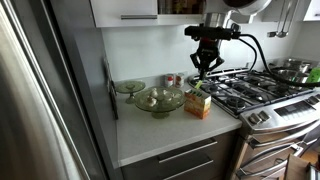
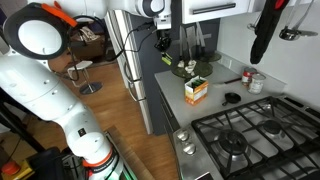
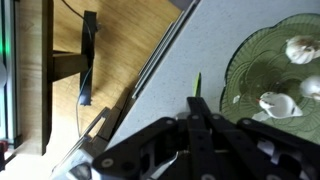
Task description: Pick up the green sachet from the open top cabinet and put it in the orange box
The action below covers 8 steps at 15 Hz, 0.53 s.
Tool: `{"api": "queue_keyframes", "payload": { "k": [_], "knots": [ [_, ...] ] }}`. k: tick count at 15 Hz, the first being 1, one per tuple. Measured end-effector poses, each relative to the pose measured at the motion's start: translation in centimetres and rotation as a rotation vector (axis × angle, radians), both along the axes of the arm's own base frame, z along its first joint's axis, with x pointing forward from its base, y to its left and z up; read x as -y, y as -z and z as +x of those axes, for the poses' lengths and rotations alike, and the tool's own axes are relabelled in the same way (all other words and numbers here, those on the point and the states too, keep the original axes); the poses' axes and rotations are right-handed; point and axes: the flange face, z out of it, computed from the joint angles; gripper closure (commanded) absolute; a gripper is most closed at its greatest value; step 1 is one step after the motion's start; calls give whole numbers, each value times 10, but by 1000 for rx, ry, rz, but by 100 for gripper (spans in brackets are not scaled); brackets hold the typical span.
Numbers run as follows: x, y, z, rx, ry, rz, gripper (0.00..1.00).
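Above the surface [image 1: 160,130] in an exterior view, the fingers [image 1: 206,63] hang right of a glass bowl [image 1: 158,99] and higher than the orange box [image 1: 198,103], below the top cabinet [image 1: 125,10]. In an exterior view, the fingers [image 2: 163,42] hover beyond the orange box [image 2: 196,90]. The wrist view shows them pressed together on the green sachet [image 3: 198,82], seen edge-on, just beside the bowl [image 3: 240,60].

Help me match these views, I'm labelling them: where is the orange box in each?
Exterior view: the orange box stands on the counter, just right of the glass bowl.
Exterior view: near the centre, on the counter, nearer the camera than the bowl.
Wrist view: not in it; the gripper holds the green sachet.
Shared landmark: the glass bowl, at right in the wrist view.
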Motion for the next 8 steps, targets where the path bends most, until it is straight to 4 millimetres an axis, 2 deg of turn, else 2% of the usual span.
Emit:
{"api": "queue_keyframes", "payload": {
  "k": [4,8],
  "knots": [
    [7,40,5,-58,-32,-155,100],
    [21,62,20,-74,-42,-281,100]
  ]
}}
